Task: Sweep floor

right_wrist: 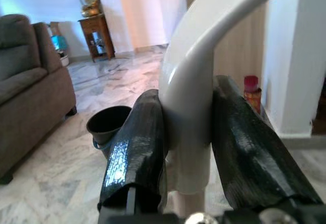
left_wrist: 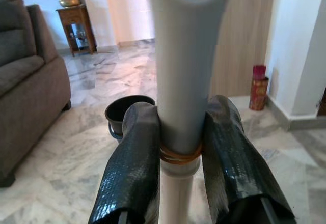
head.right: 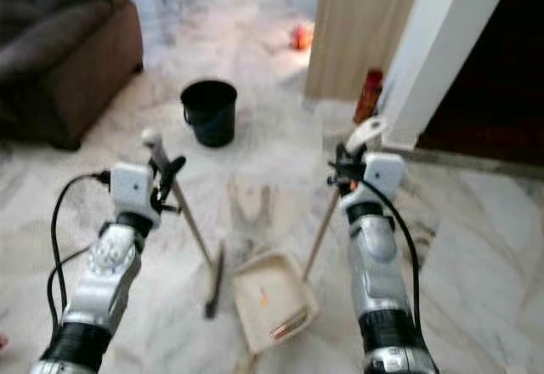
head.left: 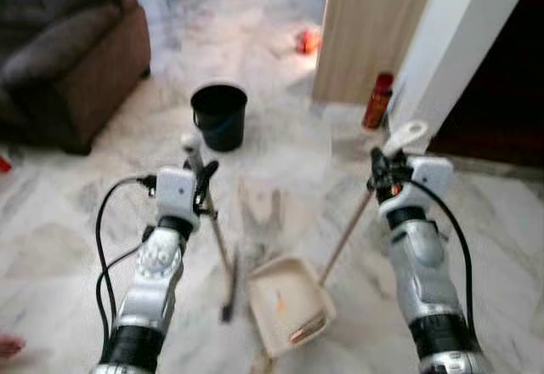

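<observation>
My left gripper (head.left: 201, 178) is shut on the upper end of the broom handle (left_wrist: 186, 81). The thin stick slants down to the dark broom head (head.left: 229, 289) on the marble floor. My right gripper (head.left: 384, 170) is shut on the white grip of the dustpan handle (right_wrist: 196, 96). Its stick runs down to the cream dustpan (head.left: 289, 304), which rests on the floor between my arms just right of the broom head. A small orange scrap (head.left: 280, 303) and a brownish piece (head.left: 306, 333) lie inside the pan.
A black bucket (head.left: 219, 116) stands on the floor ahead. A brown sofa (head.left: 68, 51) fills the far left. A wooden panel (head.left: 370, 25), a red can (head.left: 377, 100) and a white pillar (head.left: 463, 42) stand at the right. An orange object (head.left: 307, 41) lies farther off.
</observation>
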Available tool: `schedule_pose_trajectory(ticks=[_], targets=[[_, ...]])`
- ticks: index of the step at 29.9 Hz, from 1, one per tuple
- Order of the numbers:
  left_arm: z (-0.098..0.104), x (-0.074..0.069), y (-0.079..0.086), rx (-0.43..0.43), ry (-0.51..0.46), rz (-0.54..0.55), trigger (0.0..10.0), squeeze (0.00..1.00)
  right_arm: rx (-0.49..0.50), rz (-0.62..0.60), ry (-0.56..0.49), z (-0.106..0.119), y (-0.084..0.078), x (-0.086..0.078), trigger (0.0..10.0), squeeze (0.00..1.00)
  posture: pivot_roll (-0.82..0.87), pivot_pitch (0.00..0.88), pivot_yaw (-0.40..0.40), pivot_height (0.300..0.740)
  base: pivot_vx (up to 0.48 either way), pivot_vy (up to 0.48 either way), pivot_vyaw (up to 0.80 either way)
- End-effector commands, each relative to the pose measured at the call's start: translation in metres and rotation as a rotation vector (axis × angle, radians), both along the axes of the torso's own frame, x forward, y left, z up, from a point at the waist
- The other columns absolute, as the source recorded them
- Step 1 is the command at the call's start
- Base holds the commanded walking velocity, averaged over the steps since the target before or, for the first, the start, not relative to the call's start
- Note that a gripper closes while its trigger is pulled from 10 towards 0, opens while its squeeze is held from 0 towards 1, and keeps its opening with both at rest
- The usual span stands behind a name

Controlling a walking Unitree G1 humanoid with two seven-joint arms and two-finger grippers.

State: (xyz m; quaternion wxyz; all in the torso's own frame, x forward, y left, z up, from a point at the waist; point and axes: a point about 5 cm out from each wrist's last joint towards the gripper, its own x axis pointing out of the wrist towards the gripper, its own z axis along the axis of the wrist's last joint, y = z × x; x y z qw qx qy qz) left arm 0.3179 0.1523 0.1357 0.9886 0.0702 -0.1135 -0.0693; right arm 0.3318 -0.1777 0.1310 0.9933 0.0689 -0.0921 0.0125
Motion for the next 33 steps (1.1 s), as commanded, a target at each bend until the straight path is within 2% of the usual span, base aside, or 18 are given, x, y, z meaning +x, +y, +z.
schedule_pose_trajectory(ticks=[1, 7, 22, 33], targets=[[0.0133, 0.0014, -0.0046, 0.001, -0.057, -0.017, 10.0, 0.00, 0.010, -0.025, -0.049, 0.0110, -0.0070, 0.0000, 10.0, 0.00, 0.03, 0.083, -0.017, 0.740, 0.289, 0.000, 0.00], [0.0133, 0.0009, -0.0035, 0.003, -0.056, -0.015, 10.0, 0.00, -0.010, -0.013, -0.052, 0.0107, -0.0045, -0.0002, 10.0, 0.00, 0.04, 0.087, -0.017, 0.740, 0.289, 0.000, 0.09], [0.0139, 0.0010, -0.0028, 0.005, -0.056, -0.014, 10.0, 0.00, 0.019, 0.001, -0.052, 0.0104, -0.0030, -0.0004, 10.0, 0.00, 0.03, 0.096, -0.015, 0.740, 0.288, 0.000, 0.04], [0.0139, 0.0008, -0.0038, 0.004, -0.056, -0.016, 10.0, 0.00, -0.010, 0.016, -0.062, 0.0120, 0.0001, -0.0014, 10.0, 0.00, 0.03, 0.095, -0.017, 0.740, 0.289, 0.000, 0.09]])
